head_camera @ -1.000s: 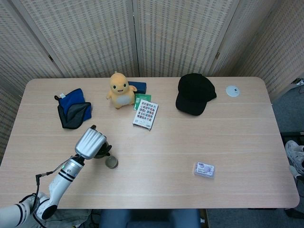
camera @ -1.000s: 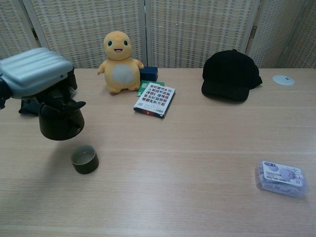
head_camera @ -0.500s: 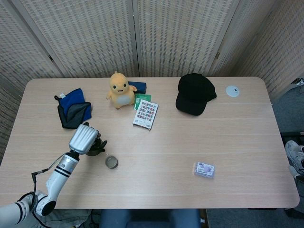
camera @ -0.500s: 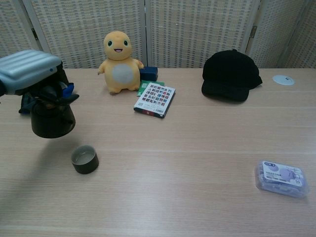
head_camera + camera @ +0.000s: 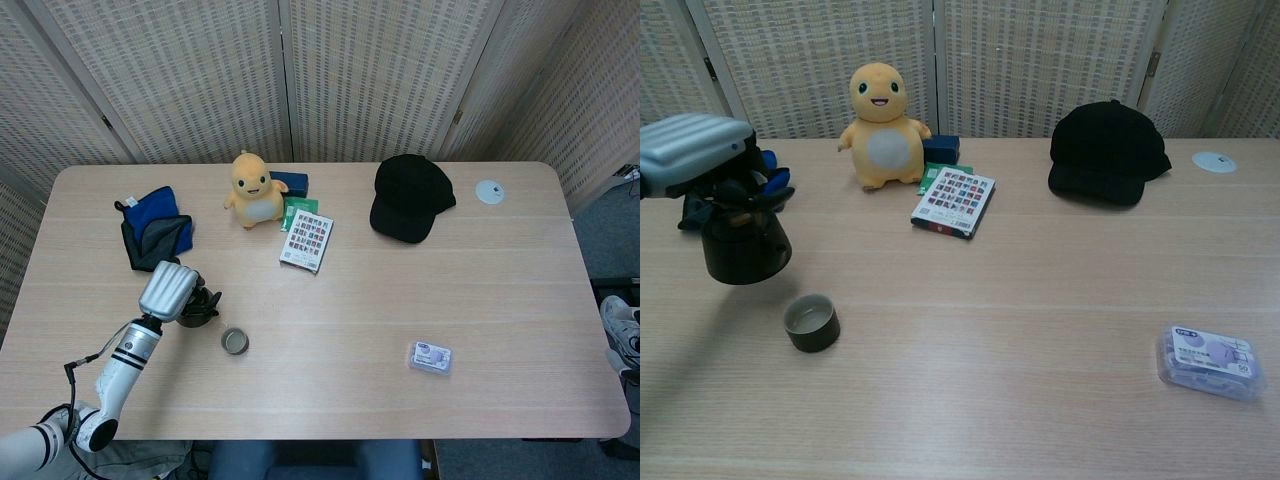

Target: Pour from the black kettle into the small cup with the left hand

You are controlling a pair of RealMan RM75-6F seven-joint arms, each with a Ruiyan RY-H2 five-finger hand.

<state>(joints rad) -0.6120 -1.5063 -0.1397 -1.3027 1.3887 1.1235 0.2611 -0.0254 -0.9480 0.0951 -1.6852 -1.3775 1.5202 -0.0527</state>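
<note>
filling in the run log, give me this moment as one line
phase: kettle away from cup | left hand: holds black kettle upright | small cup: on table, right of kettle | right hand: not in view

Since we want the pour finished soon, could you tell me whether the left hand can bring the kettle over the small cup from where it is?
Probably yes. The left hand holds the black kettle just beside the small cup, with only bare table between them.
</note>
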